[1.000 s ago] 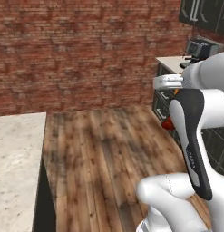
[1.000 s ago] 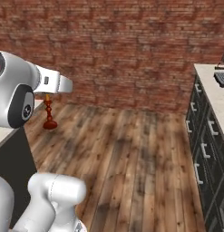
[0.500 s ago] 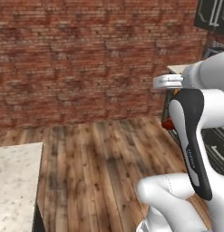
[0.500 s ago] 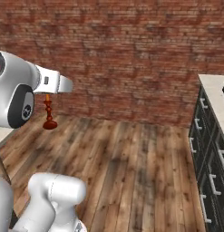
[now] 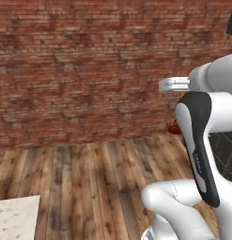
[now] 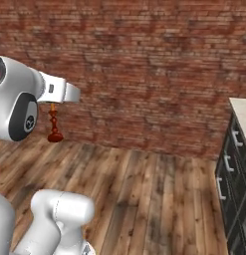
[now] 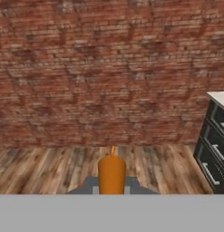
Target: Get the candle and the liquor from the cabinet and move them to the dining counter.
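Brick wall (image 6: 144, 74): runs across the whole far side; nothing mounted on the stretch in view.
Wooden floor (image 5: 89, 173): wide bare planks ahead of the base, plenty of open room to drive and swing.
Dining surface (image 5: 16, 218): one beige speckled corner at the lower left of the left base view; its square edge is the nearest thing to clear.
Base cupboards (image 6: 234, 174): dark grey, handled, along the right side, well apart from the arm.
Candle (image 6: 55, 124): thin orange taper in a turned dark red-brown holder, hanging upright in the air below the claw (image 6: 54, 104), over the floor and apart from any surface.
Claw state: closed on the candle, apparently around the taper's upper part; the contact itself is hard to read.
Handling, judged: light, stiff, brittle; wax is slick and could slip or snap under a sideways knock. The holder's stem would be a sturdier hold.
Set-down, judged: narrow foot, so keep it upright and place it away from the surface's edge.
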Controlling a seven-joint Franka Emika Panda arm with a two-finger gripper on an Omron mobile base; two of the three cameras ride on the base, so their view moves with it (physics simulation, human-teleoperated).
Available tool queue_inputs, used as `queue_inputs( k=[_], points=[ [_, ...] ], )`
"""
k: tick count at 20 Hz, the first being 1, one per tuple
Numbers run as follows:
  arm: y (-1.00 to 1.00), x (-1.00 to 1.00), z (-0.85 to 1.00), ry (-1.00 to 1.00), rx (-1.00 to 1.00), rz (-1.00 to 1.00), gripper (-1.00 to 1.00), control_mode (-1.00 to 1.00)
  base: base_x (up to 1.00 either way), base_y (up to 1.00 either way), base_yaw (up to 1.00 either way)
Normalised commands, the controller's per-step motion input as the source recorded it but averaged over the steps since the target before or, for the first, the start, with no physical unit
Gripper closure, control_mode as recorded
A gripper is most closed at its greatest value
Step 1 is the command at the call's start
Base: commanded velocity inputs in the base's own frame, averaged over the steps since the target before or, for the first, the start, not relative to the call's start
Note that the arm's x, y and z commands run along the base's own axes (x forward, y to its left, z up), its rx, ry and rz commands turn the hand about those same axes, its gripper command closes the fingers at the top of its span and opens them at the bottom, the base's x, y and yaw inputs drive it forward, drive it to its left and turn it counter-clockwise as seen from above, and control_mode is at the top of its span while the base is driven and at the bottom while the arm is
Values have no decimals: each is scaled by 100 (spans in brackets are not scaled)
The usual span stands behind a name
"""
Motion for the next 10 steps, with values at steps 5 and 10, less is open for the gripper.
queue_inputs(
  k=[5, 10],
  points=[
    [0, 0, 0, 0, 0, 0, 100, 100, 100, -15, 38],
    [0, 0, 0, 0, 0, 0, 100, 100, 89, -4, 79]
  ],
)
